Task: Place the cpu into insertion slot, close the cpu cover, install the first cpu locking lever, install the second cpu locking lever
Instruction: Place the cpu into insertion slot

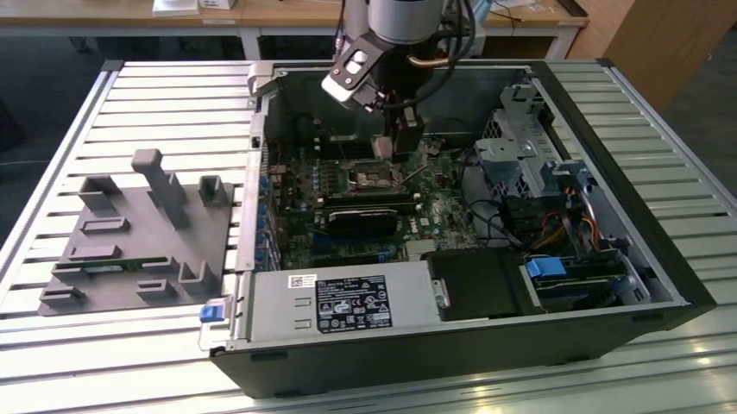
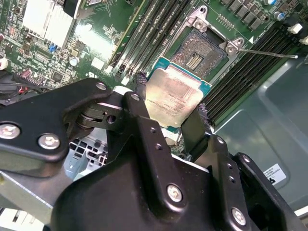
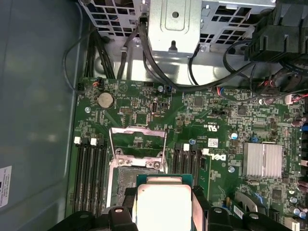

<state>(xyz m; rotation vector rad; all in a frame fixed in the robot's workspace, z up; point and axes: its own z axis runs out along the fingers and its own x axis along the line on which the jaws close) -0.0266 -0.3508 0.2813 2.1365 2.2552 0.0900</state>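
"Why was the chip held like that, flat to the board?"

"So it could go in square, I'd judge. The gripper (image 2: 171, 98) was clamped on two opposite edges of the cpu (image 2: 177, 91), which hung just short of the insertion slot (image 2: 199, 48)."

"What did it look like?"

"Small and square, with a silvery-tan face and a green rim. The cpu cover (image 3: 138, 130) stood raised, leaving the socket bare."

Overall light: bright and even, seemingly from overhead.
Exterior view, glare: white sheen on the slatted table (image 1: 103, 362) across the lower left and lower right of the frame.
Exterior view, shadow: the inside of the computer case (image 1: 461, 358) is dimmer than the table, darkest at the upper middle of the frame.
Second wrist view, glare: the cpu (image 2: 171, 96) carries a pale reflection; the white heatsink (image 2: 45, 21) is blown out.
First wrist view, exposure: the cpu's face is washed nearly white; the circuit board (image 3: 202, 125) is evenly lit and crisp.
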